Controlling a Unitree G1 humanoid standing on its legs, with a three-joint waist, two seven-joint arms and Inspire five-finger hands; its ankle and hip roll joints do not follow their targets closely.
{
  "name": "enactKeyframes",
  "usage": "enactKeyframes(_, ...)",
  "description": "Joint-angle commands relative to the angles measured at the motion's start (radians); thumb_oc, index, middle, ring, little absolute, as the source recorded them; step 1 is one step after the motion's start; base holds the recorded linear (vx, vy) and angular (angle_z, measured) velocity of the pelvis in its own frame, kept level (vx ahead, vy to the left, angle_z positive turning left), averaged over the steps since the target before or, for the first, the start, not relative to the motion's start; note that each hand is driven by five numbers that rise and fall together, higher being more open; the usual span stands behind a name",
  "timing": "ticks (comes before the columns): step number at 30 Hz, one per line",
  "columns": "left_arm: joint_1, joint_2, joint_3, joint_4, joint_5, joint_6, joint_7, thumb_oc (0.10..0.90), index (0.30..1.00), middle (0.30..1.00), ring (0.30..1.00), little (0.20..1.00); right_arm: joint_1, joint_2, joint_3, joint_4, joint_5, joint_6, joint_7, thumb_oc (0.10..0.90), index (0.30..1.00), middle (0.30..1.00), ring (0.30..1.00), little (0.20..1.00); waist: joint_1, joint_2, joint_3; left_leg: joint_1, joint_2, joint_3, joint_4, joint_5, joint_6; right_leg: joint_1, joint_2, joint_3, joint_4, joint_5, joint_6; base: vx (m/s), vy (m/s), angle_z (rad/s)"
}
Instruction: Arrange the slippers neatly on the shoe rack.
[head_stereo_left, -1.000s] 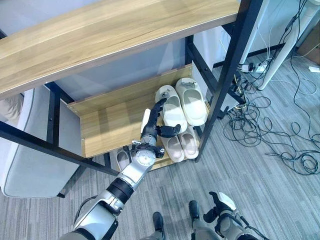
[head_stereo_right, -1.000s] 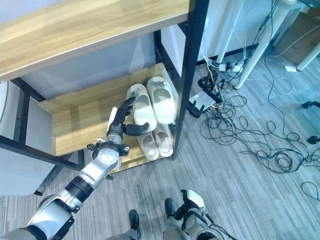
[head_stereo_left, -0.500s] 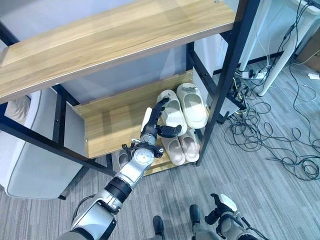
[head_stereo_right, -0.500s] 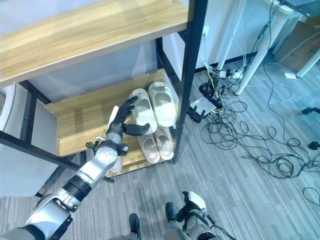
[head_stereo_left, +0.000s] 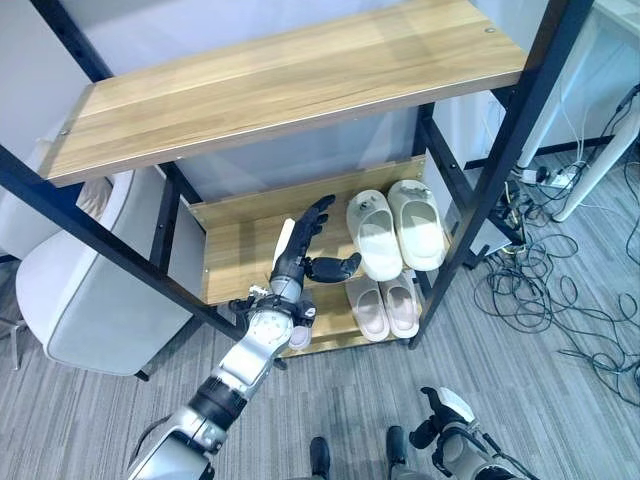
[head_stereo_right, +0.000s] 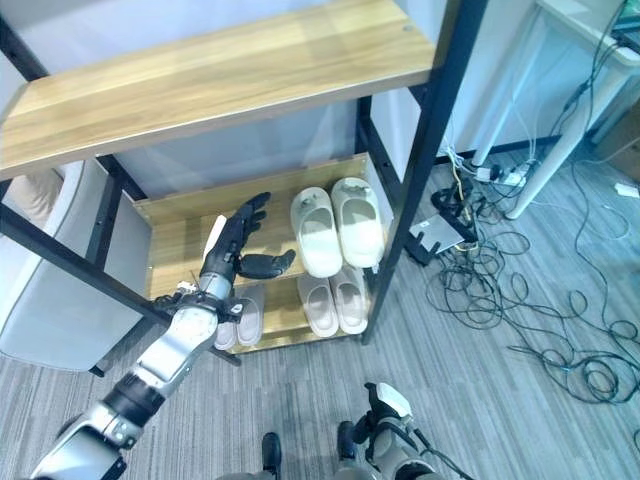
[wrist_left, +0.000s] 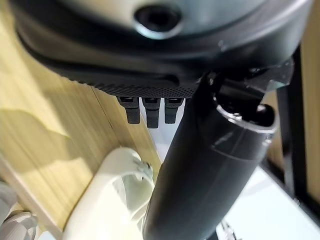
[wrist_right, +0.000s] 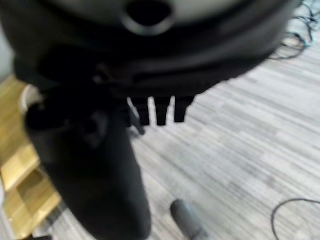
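A pair of white slippers (head_stereo_left: 385, 228) lies side by side at the right end of the rack's middle shelf (head_stereo_left: 240, 250). Below it, a beige pair (head_stereo_left: 388, 305) rests on the bottom shelf, with a grey pair (head_stereo_right: 238, 320) further left. My left hand (head_stereo_left: 295, 262) hovers open over the middle shelf, just left of the white pair and apart from it, thumb pointing toward them. In the left wrist view a white slipper (wrist_left: 112, 200) lies past the fingers (wrist_left: 147, 111). My right hand (head_stereo_left: 445, 412) hangs low and open over the floor, holding nothing.
The wide top shelf (head_stereo_left: 290, 80) overhangs the work. A black rack post (head_stereo_left: 490, 180) stands just right of the slippers. A grey chair (head_stereo_left: 80, 300) sits left of the rack. Tangled cables (head_stereo_left: 560, 300) and a white table leg (head_stereo_left: 600, 150) lie to the right.
The camera has pulled back and shifted, showing more of the rack. My left hand, which touched the white slipper's left edge, now stands clear of it to the left.
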Motion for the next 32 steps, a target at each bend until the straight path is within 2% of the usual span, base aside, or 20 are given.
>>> enactKeyframes(1,0.062,0.073,0.055,-0.101,-0.028,-0.133,-0.073,0.800,0.900,0.900,0.900,0.900,-0.015,0.040,-0.018,0.044,0.002,-0.017,0.008,0.800,0.900,0.900,0.900,0.900,0.048,-0.074,-0.078,-0.017,-0.011,-0.056,0.002,-0.075,-0.039,0.032,-0.065,-0.086,0.013,-0.123,0.072,-0.03,0.000,0.22)
enactKeyframes(3,0.167,0.112,0.075,-0.126,-0.027,-0.138,-0.118,0.800,0.900,0.900,0.900,0.900,-0.007,0.036,-0.029,0.045,-0.005,-0.020,0.018,0.800,0.900,0.900,0.900,0.900,0.071,-0.083,-0.083,-0.008,-0.012,-0.066,0.002,-0.075,-0.039,0.051,-0.066,-0.106,0.013,-0.125,0.071,-0.01,0.002,0.26)
enactKeyframes(8,0.400,0.145,0.126,-0.140,-0.087,-0.121,-0.207,0.800,0.900,0.900,0.900,0.900,0.025,0.031,-0.051,0.048,-0.022,-0.026,0.040,0.800,0.900,0.900,0.900,0.900,0.117,-0.111,-0.095,0.014,-0.013,-0.101,0.002,-0.074,-0.036,0.099,-0.067,-0.149,0.013,-0.134,0.069,0.00,0.004,0.20)
enactKeyframes(10,0.499,0.179,0.142,-0.120,-0.107,-0.111,-0.277,0.800,0.900,0.900,0.900,0.900,0.045,0.022,-0.066,0.051,-0.028,-0.035,0.056,0.800,0.900,0.900,0.900,0.900,0.142,-0.127,-0.098,0.022,-0.015,-0.122,0.002,-0.075,-0.035,0.122,-0.069,-0.178,0.015,-0.138,0.069,0.00,0.015,0.31)
enactKeyframes(12,0.546,0.206,0.145,-0.090,-0.080,-0.102,-0.314,0.800,0.900,0.900,0.900,0.900,0.051,0.018,-0.074,0.052,-0.028,-0.041,0.064,0.800,0.900,0.900,0.900,0.900,0.154,-0.137,-0.101,0.027,-0.015,-0.135,0.002,-0.074,-0.034,0.137,-0.068,-0.194,0.015,-0.142,0.068,0.01,0.010,0.39)
enactKeyframes(15,0.578,0.213,0.136,-0.023,-0.030,-0.090,-0.330,0.800,0.900,0.900,0.900,0.900,0.061,0.019,-0.075,0.054,-0.031,-0.047,0.070,0.800,0.900,0.900,0.900,0.900,0.163,-0.148,-0.102,0.030,-0.016,-0.145,0.002,-0.074,-0.033,0.148,-0.068,-0.211,0.015,-0.145,0.070,-0.01,0.018,0.23)
enactKeyframes(16,0.585,0.200,0.131,0.070,0.018,-0.075,-0.333,0.800,0.900,0.900,0.900,0.900,0.070,0.017,-0.075,0.049,-0.032,-0.056,0.072,0.800,0.900,0.900,0.900,0.900,0.165,-0.158,-0.103,0.031,-0.016,-0.149,0.002,-0.074,-0.032,0.155,-0.068,-0.218,0.015,-0.146,0.068,-0.02,0.028,0.23)
enactKeyframes(19,0.579,0.179,0.130,0.181,0.079,-0.070,-0.330,0.800,0.900,0.900,0.900,0.900,0.089,0.013,-0.079,0.039,-0.027,-0.068,0.078,0.800,0.900,0.900,0.900,0.900,0.160,-0.166,-0.102,0.034,-0.016,-0.152,0.002,-0.075,-0.030,0.159,-0.069,-0.224,0.016,-0.146,0.070,-0.01,0.035,0.19)
enactKeyframes(20,0.565,0.148,0.130,0.297,0.138,-0.054,-0.315,0.800,0.900,0.900,0.900,0.900,0.108,0.013,-0.087,0.037,-0.019,-0.074,0.082,0.800,0.900,0.900,0.900,0.900,0.152,-0.174,-0.102,0.035,-0.016,-0.151,0.002,-0.075,-0.027,0.160,-0.069,-0.221,0.017,-0.145,0.070,-0.02,0.051,0.01)
enactKeyframes(22,0.538,0.108,0.138,0.448,0.212,-0.042,-0.290,0.800,0.900,0.900,0.900,0.900,0.122,0.018,-0.108,0.042,0.007,-0.078,0.084,0.800,0.900,0.900,0.900,0.900,0.143,-0.176,-0.101,0.038,-0.016,-0.147,0.002,-0.076,-0.024,0.158,-0.069,-0.218,0.018,-0.144,0.070,-0.02,0.050,0.01)
enactKeyframes(23,0.538,0.108,0.138,0.448,0.212,-0.042,-0.290,0.800,0.900,0.900,0.900,0.900,0.122,0.018,-0.108,0.042,0.007,-0.078,0.084,0.800,0.900,0.900,0.900,0.900,0.143,-0.176,-0.101,0.038,-0.016,-0.147,0.002,-0.076,-0.024,0.158,-0.069,-0.218,0.018,-0.144,0.070,-0.02,0.042,-0.01)
enactKeyframes(28,0.468,0.031,0.180,0.796,0.311,-0.014,-0.203,0.800,0.900,0.900,0.900,0.900,0.129,0.030,-0.142,0.080,0.050,-0.082,0.081,0.800,0.900,0.900,0.900,0.900,0.121,-0.183,-0.104,0.052,-0.016,-0.129,0.002,-0.085,-0.018,0.157,-0.069,-0.198,0.021,-0.140,0.072,0.00,0.049,-0.01)
enactKeyframes(32,0.429,0.005,0.189,0.940,0.365,-0.013,-0.169,0.800,0.900,0.900,0.900,0.900,0.136,0.039,-0.151,0.117,0.060,-0.083,0.082,0.800,0.900,0.900,0.900,0.900,0.102,-0.181,-0.110,0.067,-0.015,-0.110,0.002,-0.096,-0.014,0.155,-0.070,-0.174,0.023,-0.139,0.074,0.02,0.059,-0.10)
